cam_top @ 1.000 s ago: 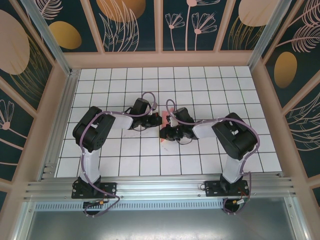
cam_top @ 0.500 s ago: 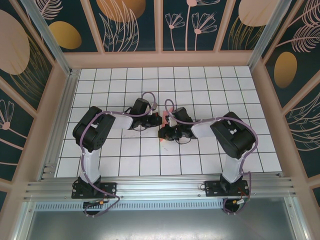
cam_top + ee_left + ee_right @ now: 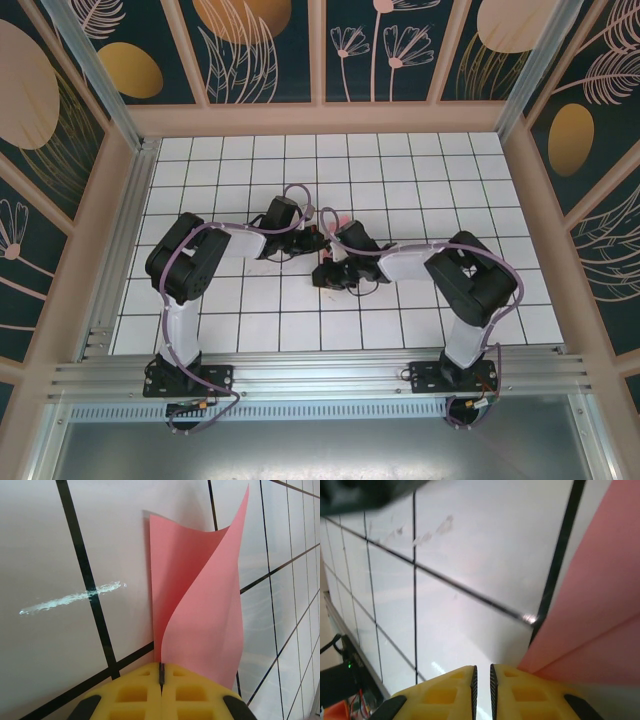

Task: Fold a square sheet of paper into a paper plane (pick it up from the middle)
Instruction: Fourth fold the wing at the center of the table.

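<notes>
The square sheet of paper (image 3: 200,605) is pink-red and stands curled upward from the white tile, with one corner pointing up. My left gripper (image 3: 161,665) is shut on its lower edge, the yellow pads pressed together on it. In the top view the left gripper (image 3: 318,241) and the right gripper (image 3: 320,276) meet at the table's middle, and the wrists hide most of the sheet. My right gripper (image 3: 482,667) is open by a thin slit with nothing in it. The paper (image 3: 600,620) lies just to its right, apart from the slit. A finished paper plane is out of view.
The white grid table (image 3: 400,170) is fenced by wooden walls (image 3: 330,118), with an aluminium rail (image 3: 320,375) along the near edge. A pale scuff mark (image 3: 72,597) crosses a grid line left of the paper. A dark blurred part (image 3: 365,492) hangs at the upper left.
The right gripper has moved slightly toward the near side, staying beside the paper. The left arm has held still with the sheet.
</notes>
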Robot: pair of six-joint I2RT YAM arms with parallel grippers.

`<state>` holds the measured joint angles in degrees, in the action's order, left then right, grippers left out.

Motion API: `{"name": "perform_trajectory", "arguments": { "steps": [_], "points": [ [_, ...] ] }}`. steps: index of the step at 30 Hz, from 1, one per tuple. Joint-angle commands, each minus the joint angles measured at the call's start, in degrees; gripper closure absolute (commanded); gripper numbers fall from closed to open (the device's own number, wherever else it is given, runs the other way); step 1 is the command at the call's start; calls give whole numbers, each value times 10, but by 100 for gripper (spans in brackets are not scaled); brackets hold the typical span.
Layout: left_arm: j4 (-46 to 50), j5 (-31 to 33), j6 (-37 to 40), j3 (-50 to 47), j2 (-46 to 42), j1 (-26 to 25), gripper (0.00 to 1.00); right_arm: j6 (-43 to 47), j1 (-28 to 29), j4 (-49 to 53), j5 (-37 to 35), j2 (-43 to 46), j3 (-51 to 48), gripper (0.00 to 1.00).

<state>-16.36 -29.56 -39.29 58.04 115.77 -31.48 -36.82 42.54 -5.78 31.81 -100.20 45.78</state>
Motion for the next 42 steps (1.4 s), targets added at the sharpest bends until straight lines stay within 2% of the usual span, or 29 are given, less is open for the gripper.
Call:
{"name": "perform_trajectory", "arguments": {
  "steps": [1,7,16,22,28,34,42],
  "points": [
    [46,82,8,-12,53,3,100,-11,-16,4,-17,75,4,81],
    [48,76,6,-9,50,2,100,-29,-70,46,-124,74,10,86],
    [48,70,4,-8,49,3,100,-33,-67,-4,-66,8,32,88],
    [40,54,7,-4,46,3,100,-39,-68,-4,-73,-21,33,88],
    [44,50,12,1,41,2,100,-50,-70,-15,-69,-30,29,88],
    [43,50,12,0,37,2,100,-62,-75,-81,-44,-3,5,88],
    [43,50,11,0,31,3,100,-74,-83,-57,-84,-22,11,88]
  ]
}}
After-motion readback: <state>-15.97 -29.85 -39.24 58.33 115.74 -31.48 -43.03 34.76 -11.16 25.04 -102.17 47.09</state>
